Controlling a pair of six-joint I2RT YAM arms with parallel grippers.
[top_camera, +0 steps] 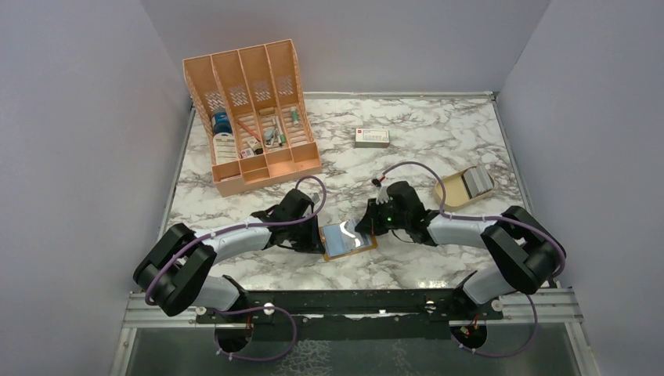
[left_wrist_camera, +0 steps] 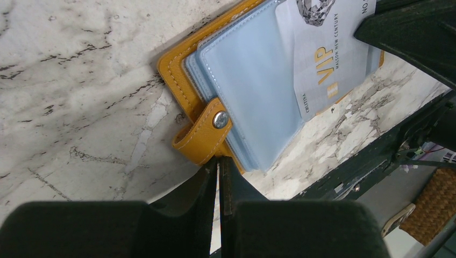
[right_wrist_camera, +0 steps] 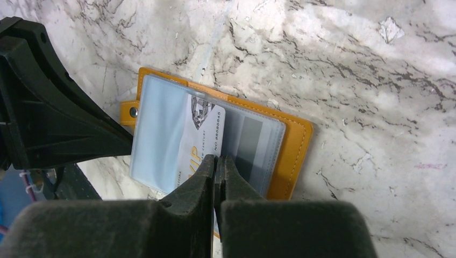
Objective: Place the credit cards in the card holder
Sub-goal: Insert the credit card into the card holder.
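- Plain lilac-grey walls box in the table.
- The marble table is white with grey veins.
- The card holder lies open near the front edge, between the arms. It has a mustard cover, pale blue pockets and a studded strap.
- The left gripper, jaws almost together, pinches the holder's edge beside the strap.
- The right gripper is clamped on a pale credit card partway into a pocket.

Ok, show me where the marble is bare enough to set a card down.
Bare: the marble between the white box and the card holder, and the back right corner behind the tan dish. Crowded: around the card holder, where left gripper and right gripper, pinching a credit card, meet, and in front of the orange organiser.
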